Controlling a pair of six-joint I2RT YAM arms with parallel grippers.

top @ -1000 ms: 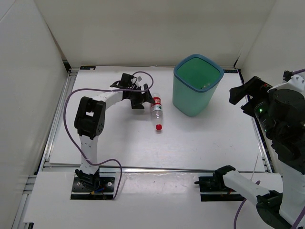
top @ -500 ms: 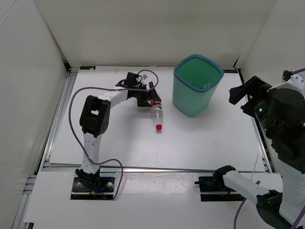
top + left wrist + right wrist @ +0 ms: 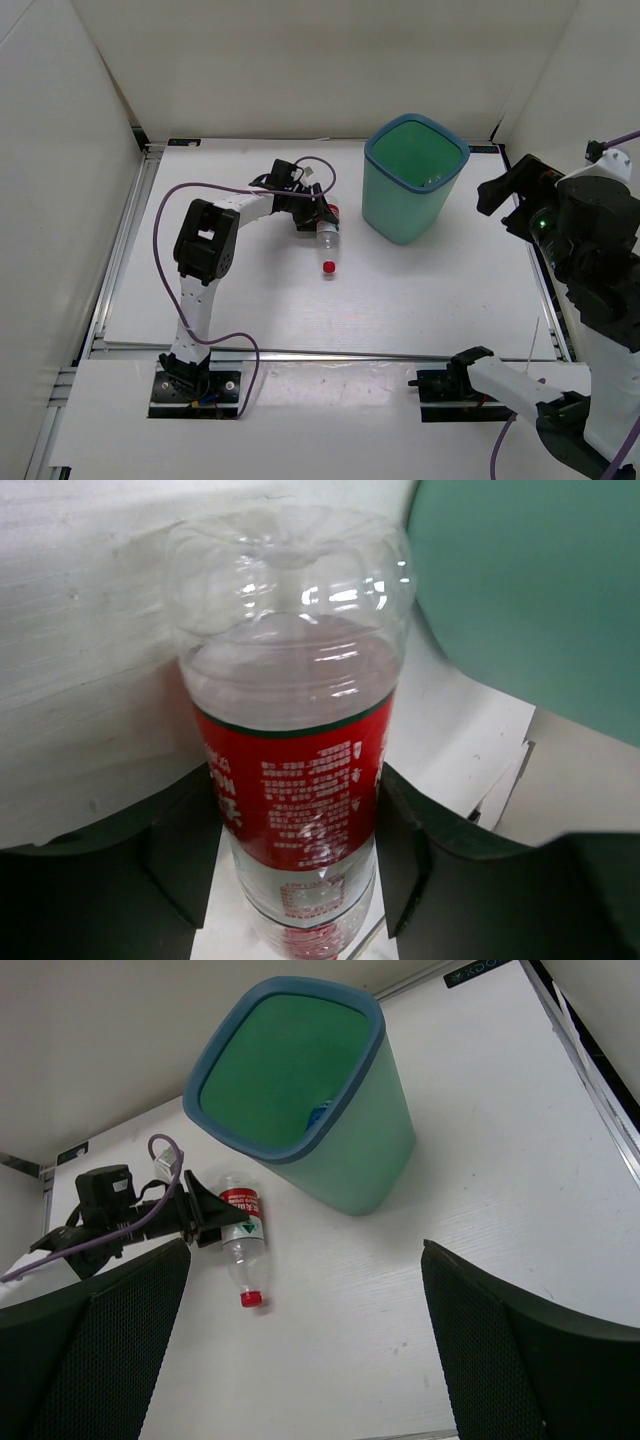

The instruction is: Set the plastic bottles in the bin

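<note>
A clear plastic bottle [image 3: 328,234] with a red label and red cap lies on the white table, left of the bin, its cap toward me. My left gripper [image 3: 318,215] is closing on it: in the left wrist view both black fingers [image 3: 190,850] press the labelled body of the bottle [image 3: 295,740]. The teal-green bin [image 3: 410,215] stands upright at the back right, and its wall [image 3: 540,590] fills the upper right of that view. My right gripper [image 3: 505,208] hangs open high on the right, holding nothing, looking down on the bottle [image 3: 240,1230] and the bin [image 3: 360,1150].
Something small and bluish [image 3: 318,1113] lies inside the bin. White walls close the table on the left, back and right. A purple cable [image 3: 165,215] loops beside the left arm. A metal rail [image 3: 330,353] runs along the near edge.
My left gripper has slid right along the bottle and its fingers have closed in on the labelled body. The bottle has shifted slightly. The right arm has barely moved.
</note>
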